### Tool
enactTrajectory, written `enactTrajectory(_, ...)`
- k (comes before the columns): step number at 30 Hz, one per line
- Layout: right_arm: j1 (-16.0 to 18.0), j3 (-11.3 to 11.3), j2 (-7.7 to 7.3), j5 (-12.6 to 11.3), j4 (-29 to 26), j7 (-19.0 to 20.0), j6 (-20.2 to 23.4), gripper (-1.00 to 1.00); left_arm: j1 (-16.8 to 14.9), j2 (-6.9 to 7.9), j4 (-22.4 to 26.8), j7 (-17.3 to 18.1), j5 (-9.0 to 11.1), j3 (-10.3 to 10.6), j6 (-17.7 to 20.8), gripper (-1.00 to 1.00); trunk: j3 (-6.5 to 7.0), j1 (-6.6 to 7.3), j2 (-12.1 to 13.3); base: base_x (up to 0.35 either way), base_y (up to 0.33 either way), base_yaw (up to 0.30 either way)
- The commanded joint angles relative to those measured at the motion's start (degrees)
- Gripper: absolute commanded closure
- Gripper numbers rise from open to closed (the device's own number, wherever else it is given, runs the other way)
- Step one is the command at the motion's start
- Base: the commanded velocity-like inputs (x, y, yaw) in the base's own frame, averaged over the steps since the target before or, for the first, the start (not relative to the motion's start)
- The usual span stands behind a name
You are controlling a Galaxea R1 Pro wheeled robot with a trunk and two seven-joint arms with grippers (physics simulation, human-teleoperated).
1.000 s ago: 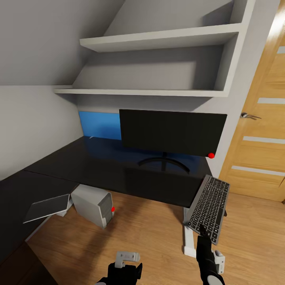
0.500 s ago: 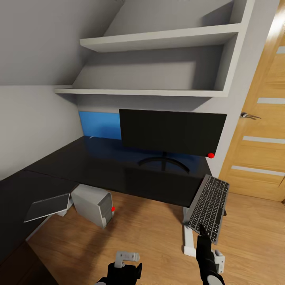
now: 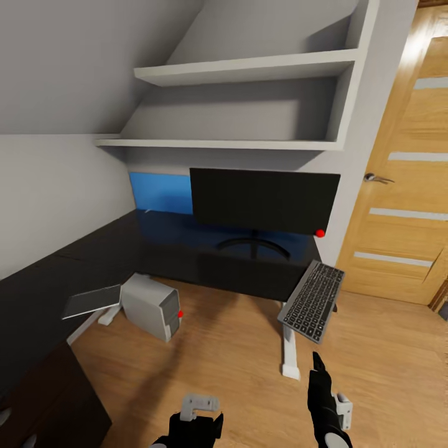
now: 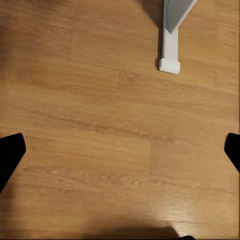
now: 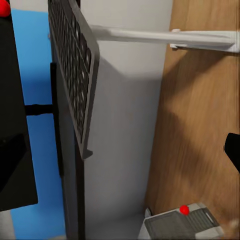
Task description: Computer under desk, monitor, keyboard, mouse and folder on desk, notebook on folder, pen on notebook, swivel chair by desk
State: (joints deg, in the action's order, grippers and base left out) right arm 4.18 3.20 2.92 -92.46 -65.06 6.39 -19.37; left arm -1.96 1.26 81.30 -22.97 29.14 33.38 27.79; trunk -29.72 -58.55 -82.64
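— Now, desk (image 3: 186, 261) contents?
— Monitor (image 3: 264, 200) on top; keyboard (image 3: 312, 300) overhanging its right corner, tilted; computer (image 3: 152, 307) beneath.
— Grippers?
— Left gripper (image 4: 120, 150) spread wide over bare floor (image 3: 218, 361); right gripper (image 3: 318, 367) spread: cannot tell.

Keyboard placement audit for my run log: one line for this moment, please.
keyboard: tilted, overhanging desk right edge | monitor: on desk | right gripper: apart from keyboard
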Motion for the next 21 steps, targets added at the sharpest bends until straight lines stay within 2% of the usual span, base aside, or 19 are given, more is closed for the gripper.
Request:
enactTrajectory(1, 0.04, 0.13, -0.02, -0.61, 0.02, 0.38, -0.32, -1.00, -0.06, 0.06, 0.08, -0.59, 0.57, 0.19, 0.07, -1.00, -0.06, 0.04, -0.04, -0.318, -0.108, 0.000)
enactTrajectory(12, 0.04, 0.25, -0.02, -0.45, 0.02, 0.43, -0.38, -1.00, -0.06, 0.06, 0.08, -0.57, 0.50, 0.44, 0.07, -1.00, -0.06, 0.04, -0.04, -0.254, -0.224, 0.000)
enactTrajectory(17, 0.04, 0.22, -0.06, -0.42, 0.02, 0.43, -0.41, -1.00, -0.06, 0.07, 0.09, -0.58, 0.60, 0.35, 0.00, -1.00, -0.06, 0.04, -0.04, -0.063, -0.078, 0.000)
enactTrajectory(21, 0.04, 0.15, -0.27, -0.20, 0.01, 0.47, -0.50, -1.00, -0.06, 0.03, -0.01, -0.80, 0.58, 0.44, -0.01, -1.00, 0.66, 0.92, 1.57, -0.008, -0.010, 0.000)
